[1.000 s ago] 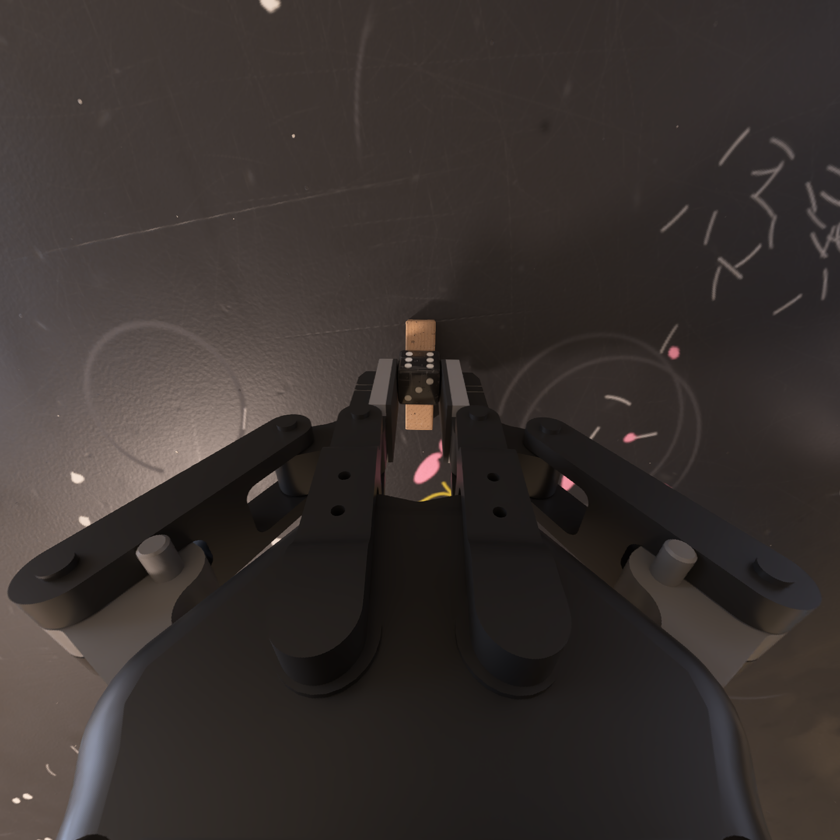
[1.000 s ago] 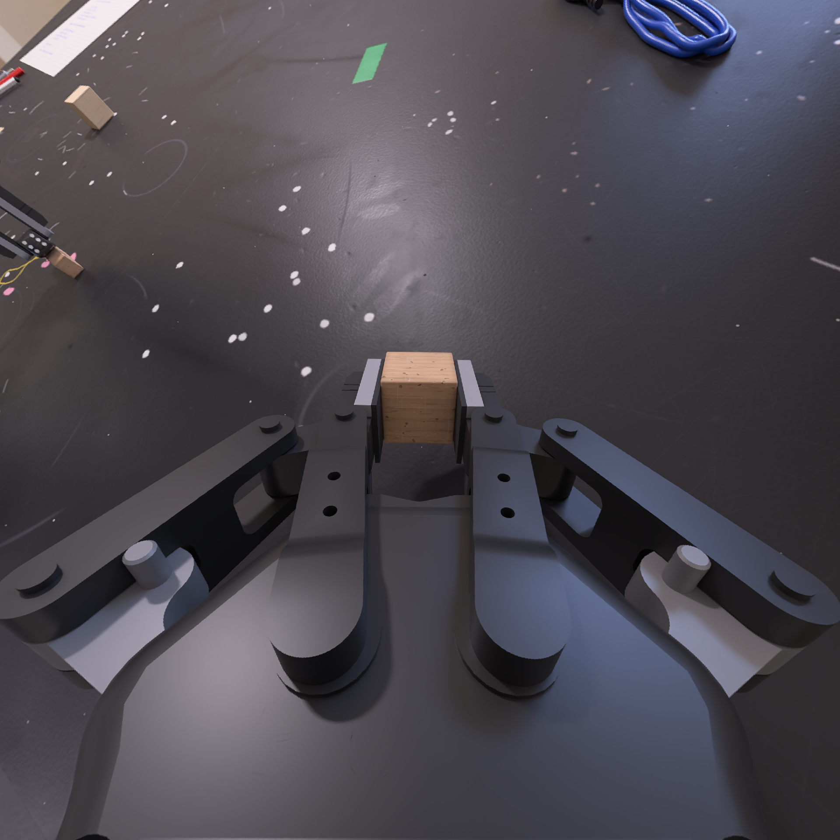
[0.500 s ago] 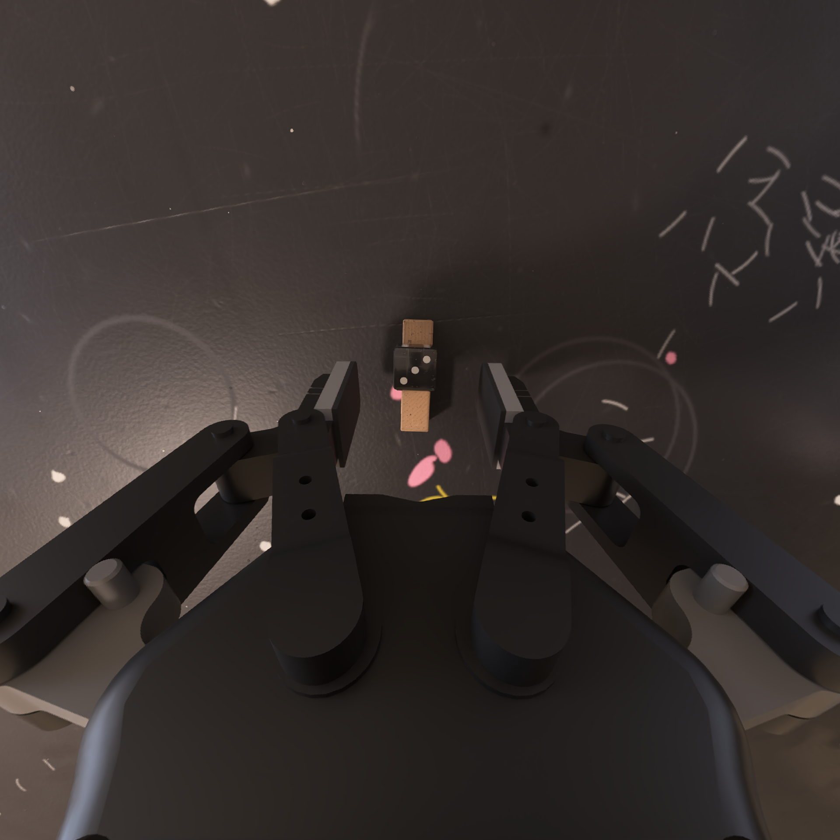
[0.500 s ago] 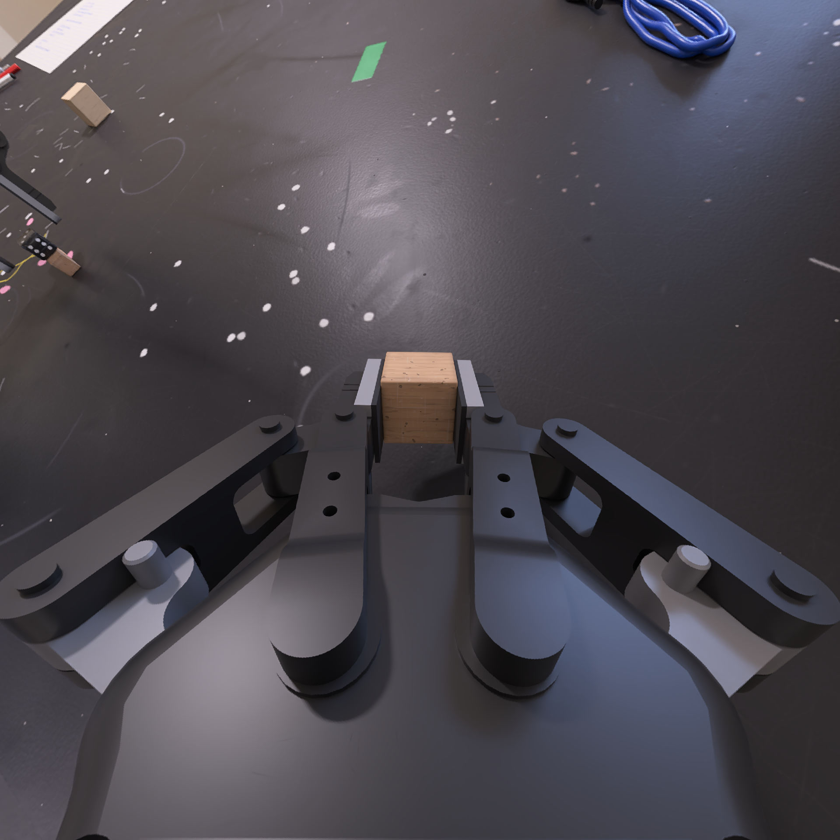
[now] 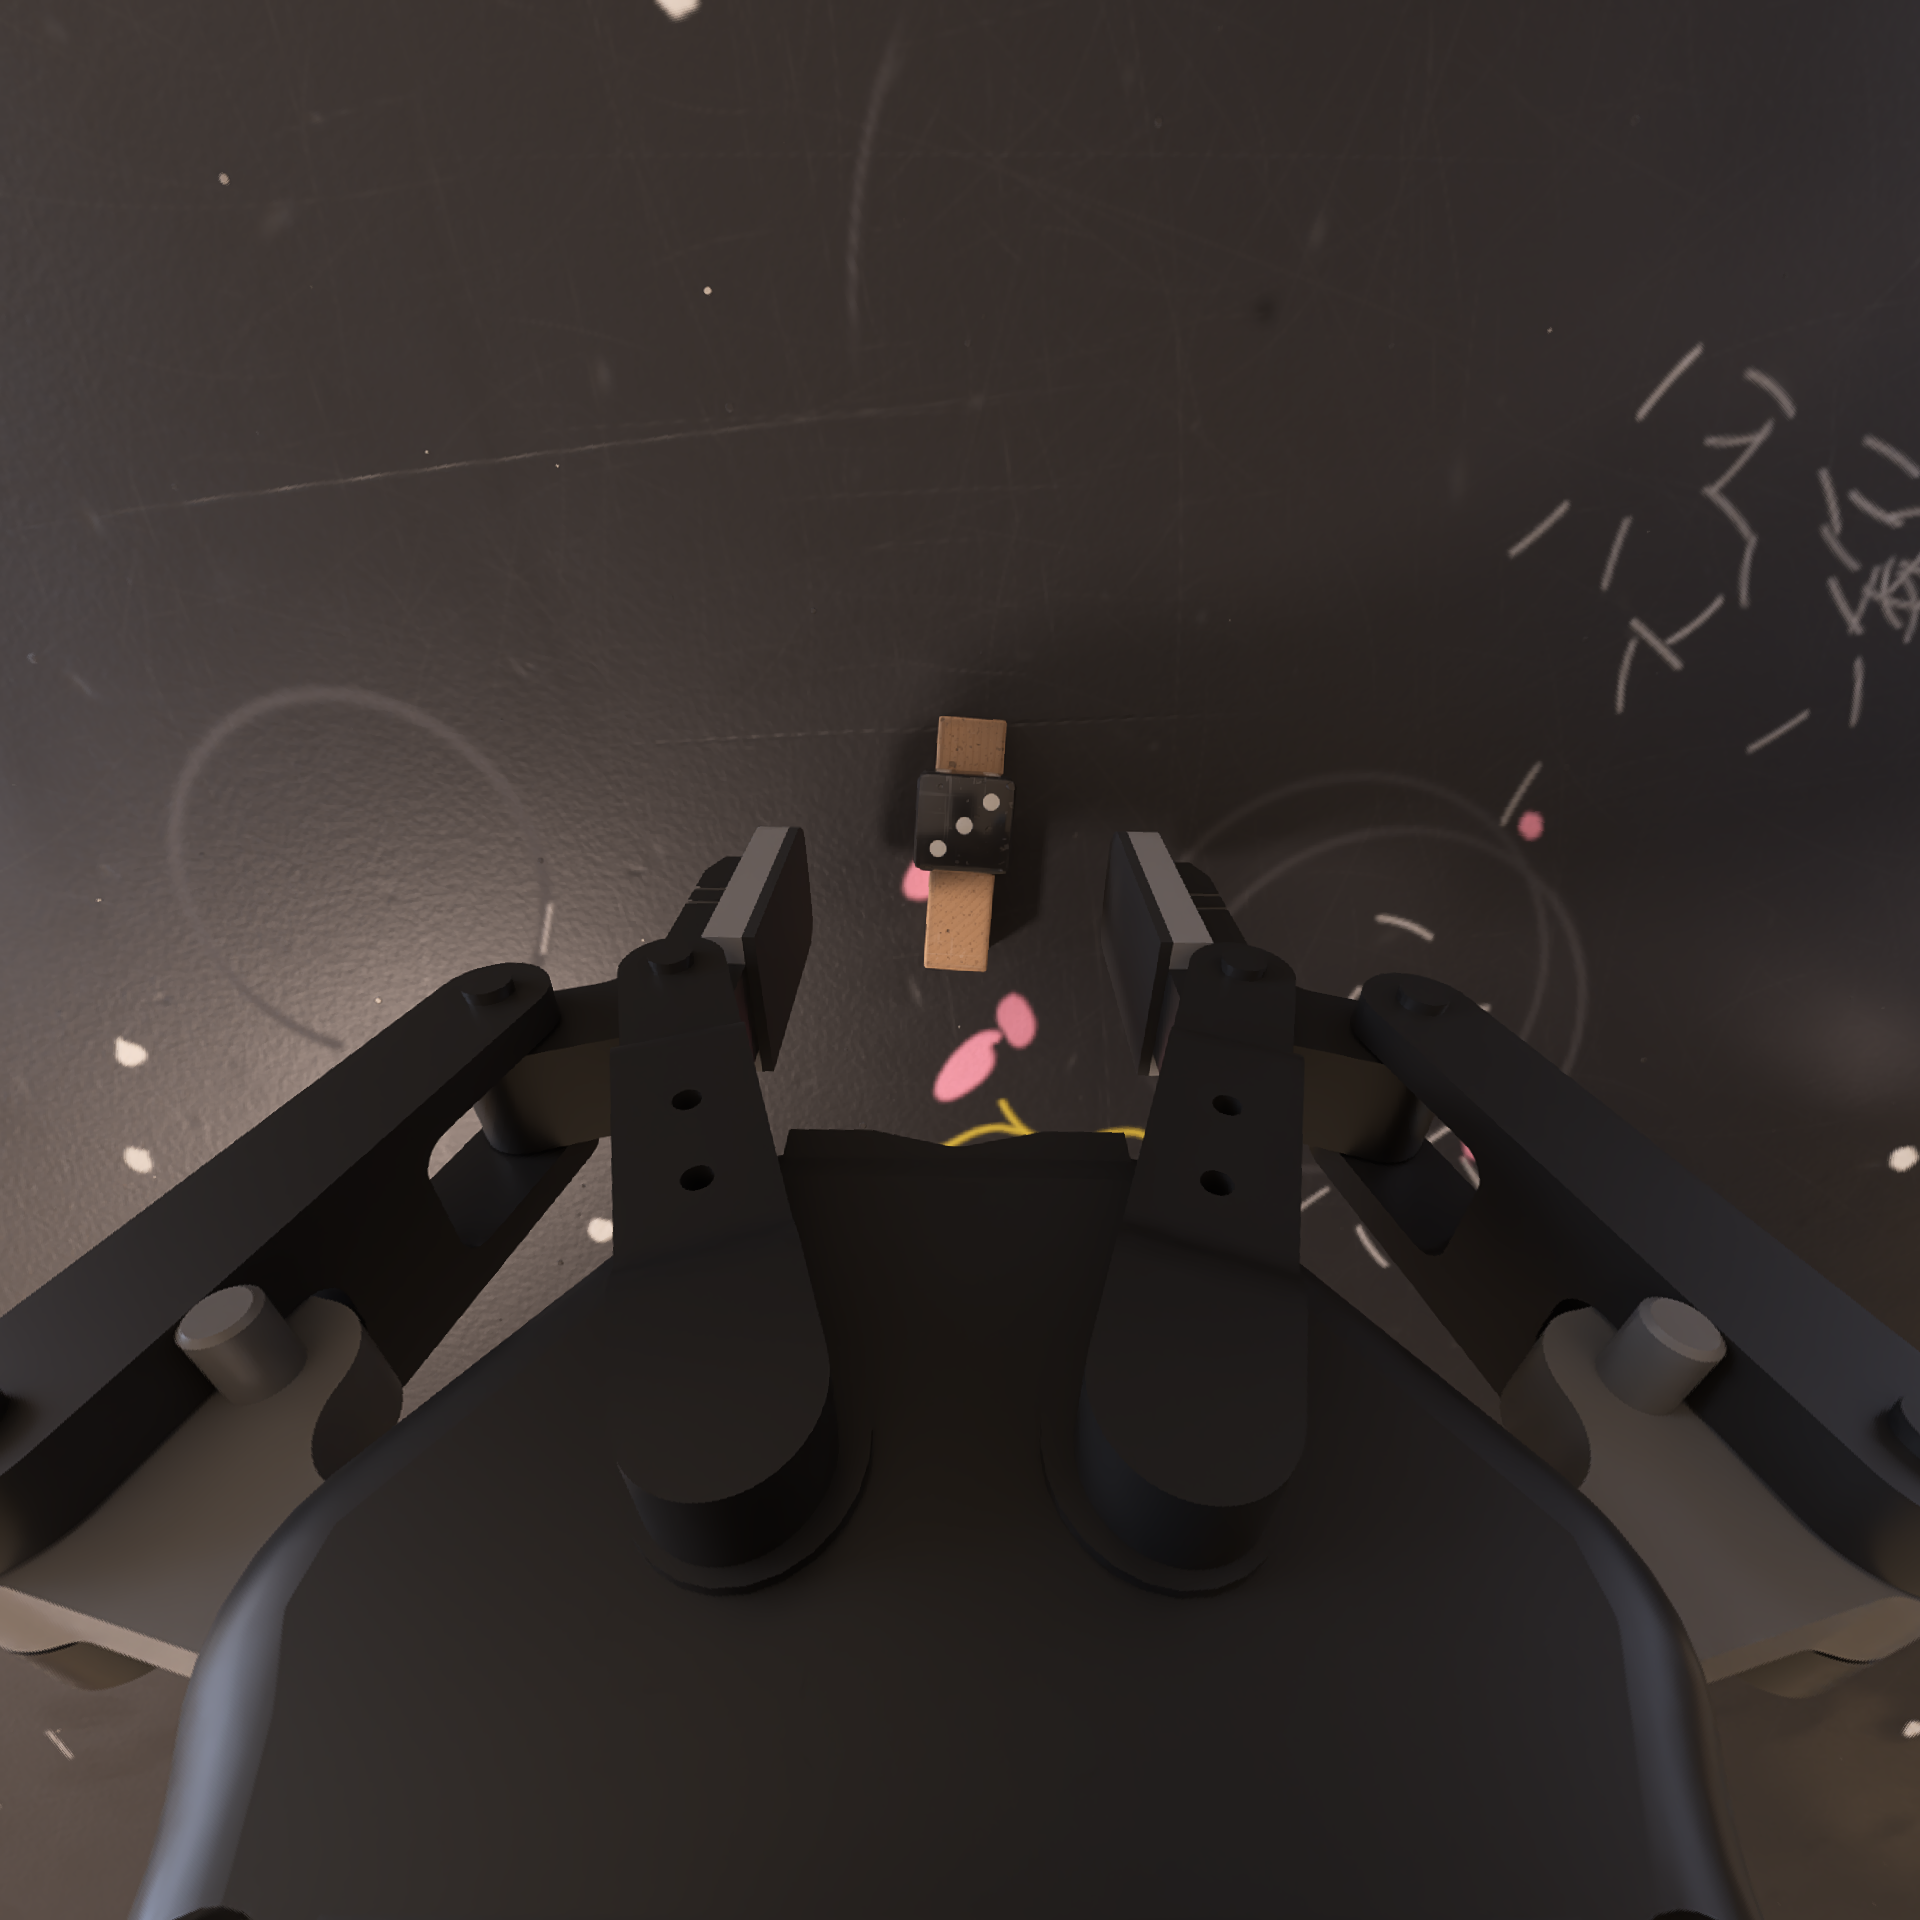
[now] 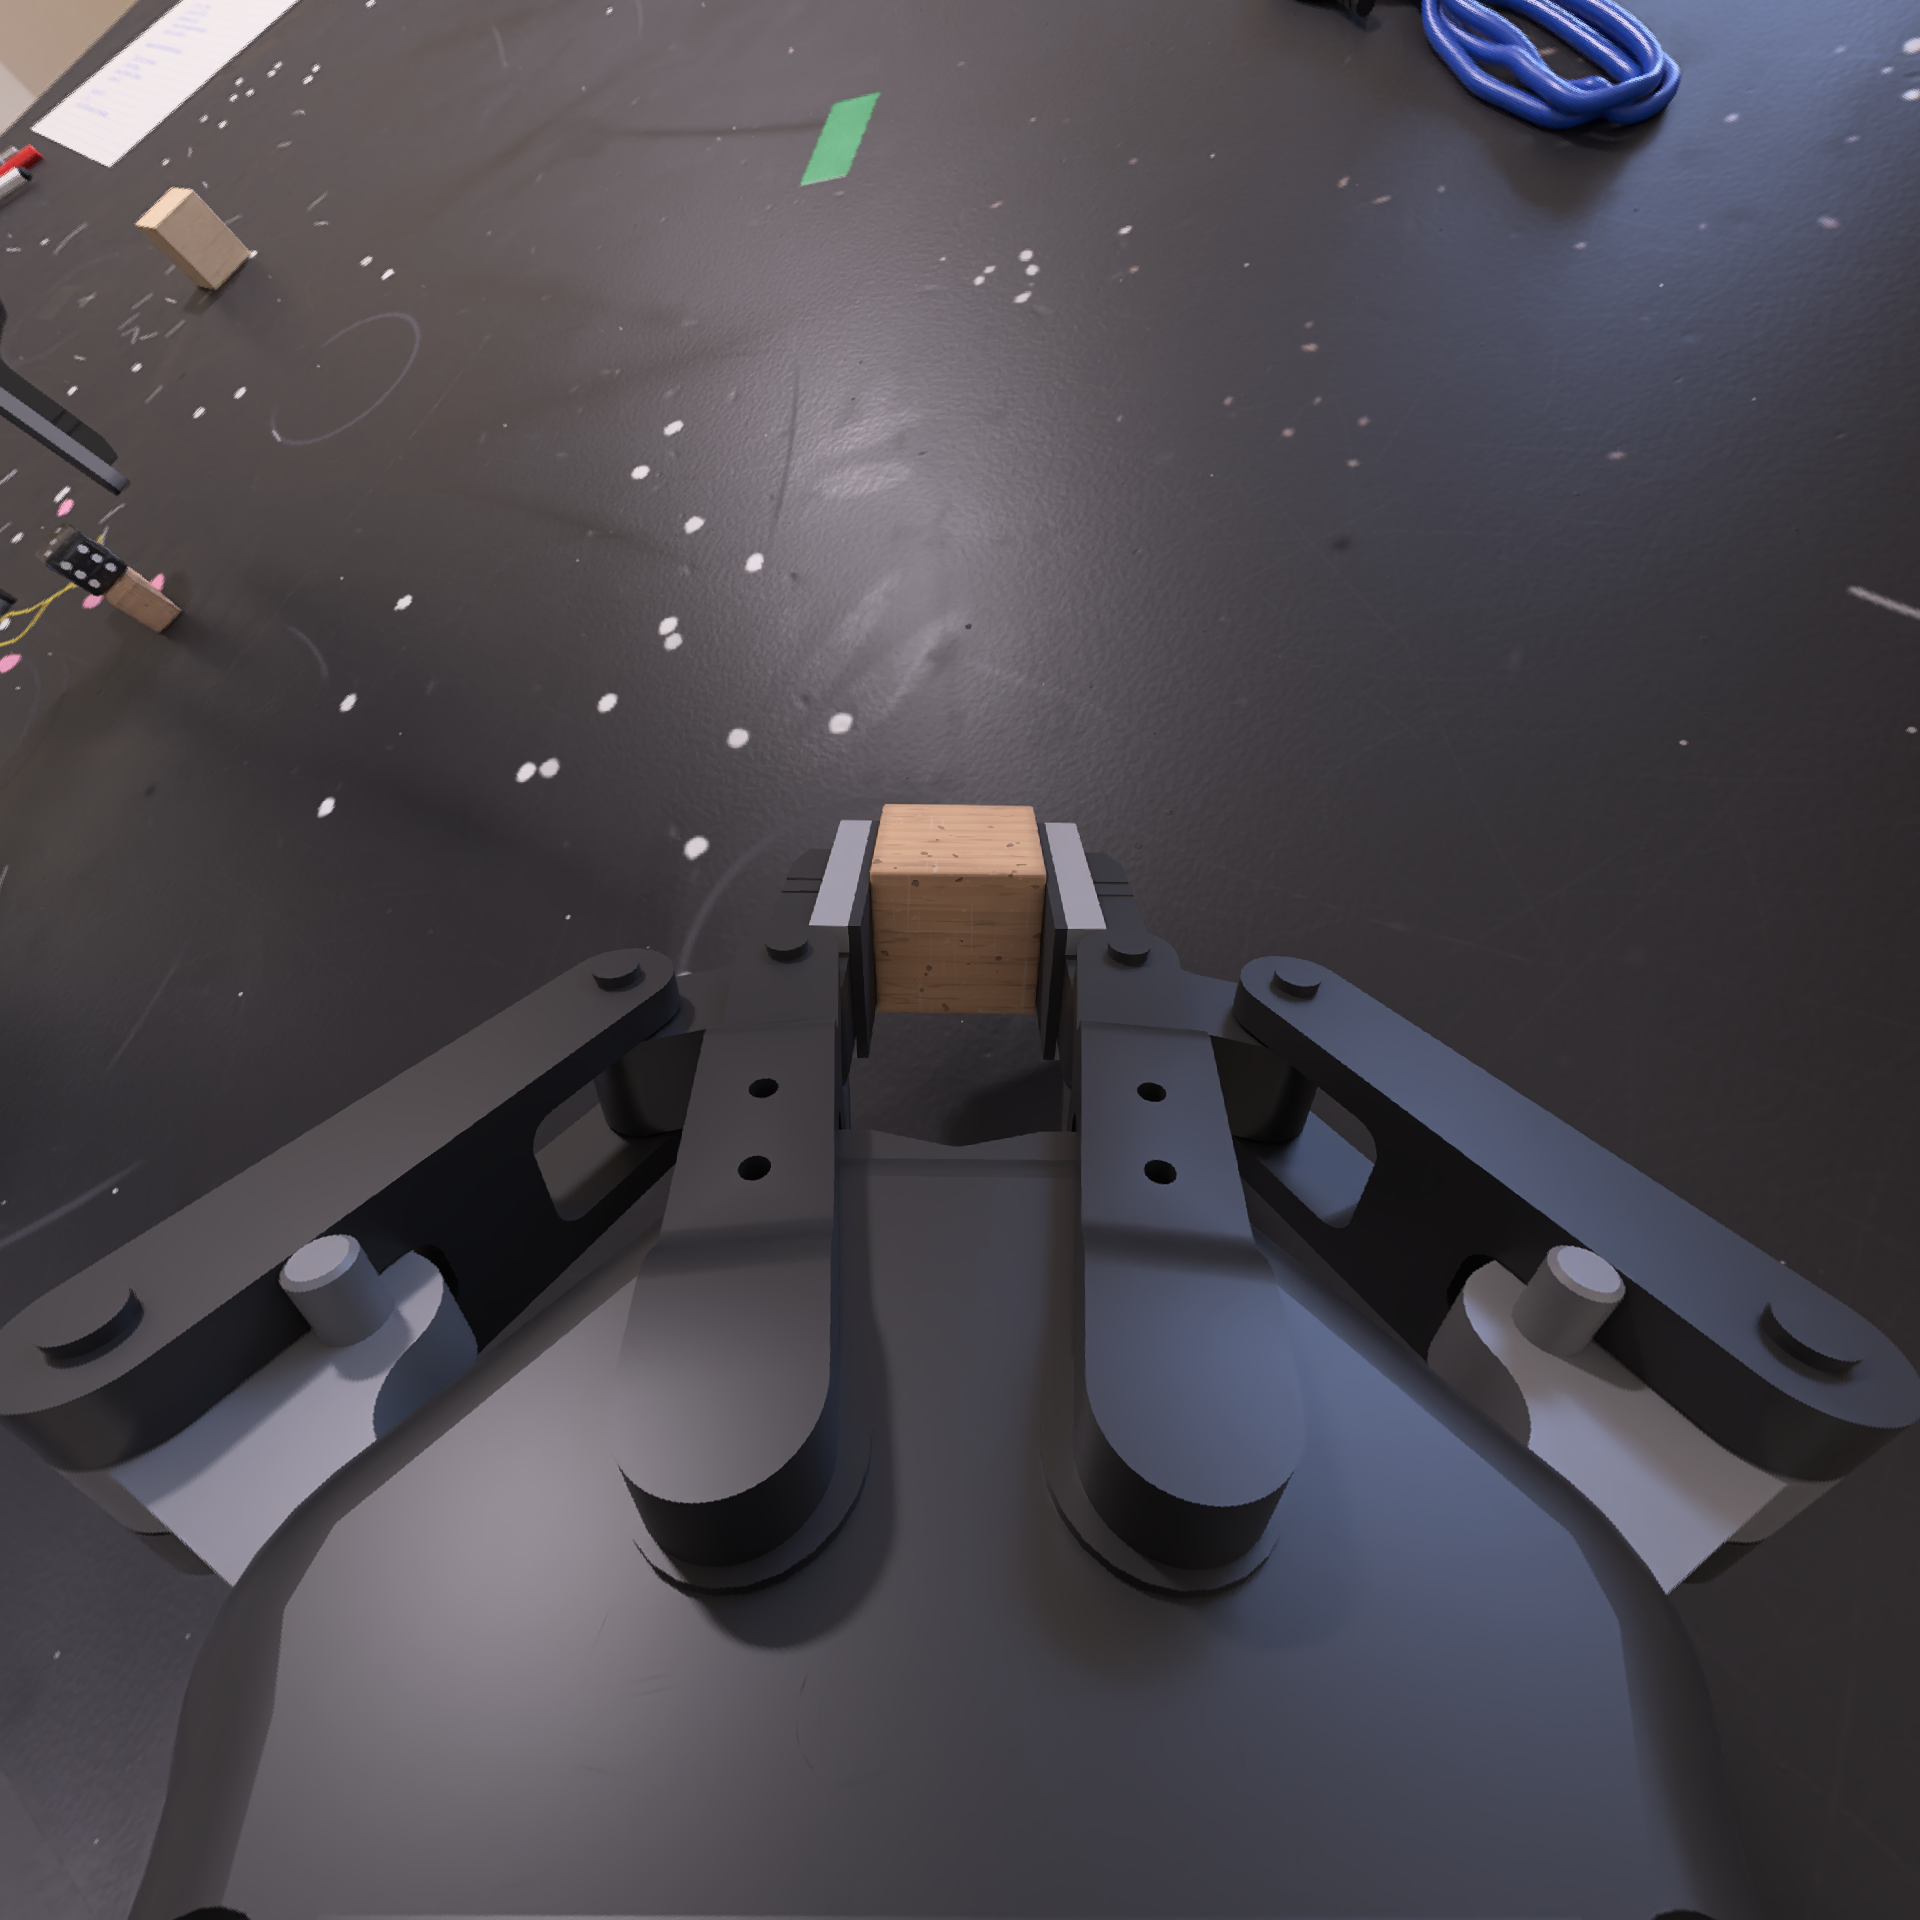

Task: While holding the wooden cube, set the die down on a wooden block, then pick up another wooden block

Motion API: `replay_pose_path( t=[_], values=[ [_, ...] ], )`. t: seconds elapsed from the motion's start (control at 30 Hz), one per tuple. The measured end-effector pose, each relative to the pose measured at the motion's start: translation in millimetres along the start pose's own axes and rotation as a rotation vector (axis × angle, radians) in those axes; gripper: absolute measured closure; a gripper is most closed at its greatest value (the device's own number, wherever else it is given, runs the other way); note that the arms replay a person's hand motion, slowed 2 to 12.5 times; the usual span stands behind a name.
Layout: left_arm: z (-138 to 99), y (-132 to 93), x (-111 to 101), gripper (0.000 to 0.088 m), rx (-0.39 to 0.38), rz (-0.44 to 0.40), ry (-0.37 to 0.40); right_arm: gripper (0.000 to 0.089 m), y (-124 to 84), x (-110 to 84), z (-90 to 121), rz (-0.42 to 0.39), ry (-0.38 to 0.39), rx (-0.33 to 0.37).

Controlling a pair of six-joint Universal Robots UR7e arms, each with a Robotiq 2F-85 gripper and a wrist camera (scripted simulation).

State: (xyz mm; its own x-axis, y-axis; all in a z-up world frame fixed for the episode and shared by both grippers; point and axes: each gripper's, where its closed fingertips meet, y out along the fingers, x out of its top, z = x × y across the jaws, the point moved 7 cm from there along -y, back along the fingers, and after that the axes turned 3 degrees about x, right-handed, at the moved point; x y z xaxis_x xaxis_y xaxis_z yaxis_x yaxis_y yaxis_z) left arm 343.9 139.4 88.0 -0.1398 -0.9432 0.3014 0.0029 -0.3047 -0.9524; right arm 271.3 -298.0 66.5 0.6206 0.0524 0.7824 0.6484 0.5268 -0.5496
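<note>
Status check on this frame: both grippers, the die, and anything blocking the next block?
Left gripper open, empty, above die. Die sits on wooden block. Right gripper shut on wooden cube. Second block lies clear; nothing in the way.

I'm holding the wooden cube [image 6: 956,906] clamped in my right end effector [image 6: 956,914] above the dark worktop [image 6: 1351,623], seeing the black die [image 6: 85,561] sitting on a wooden block [image 6: 142,601] far left, another wooden block [image 6: 193,237] lying beyond it
</note>
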Motion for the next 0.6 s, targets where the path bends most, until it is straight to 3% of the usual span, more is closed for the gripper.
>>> replay_pose_path(
  t=[0.6],
  values=[
    [4.7, -24.6, -2.5, 0.0382, 0.026, -0.068, -0.024, 0.0643, 0.0, 0.0, -0.4, 0.000, 0.004, 0.000]
  ],
)
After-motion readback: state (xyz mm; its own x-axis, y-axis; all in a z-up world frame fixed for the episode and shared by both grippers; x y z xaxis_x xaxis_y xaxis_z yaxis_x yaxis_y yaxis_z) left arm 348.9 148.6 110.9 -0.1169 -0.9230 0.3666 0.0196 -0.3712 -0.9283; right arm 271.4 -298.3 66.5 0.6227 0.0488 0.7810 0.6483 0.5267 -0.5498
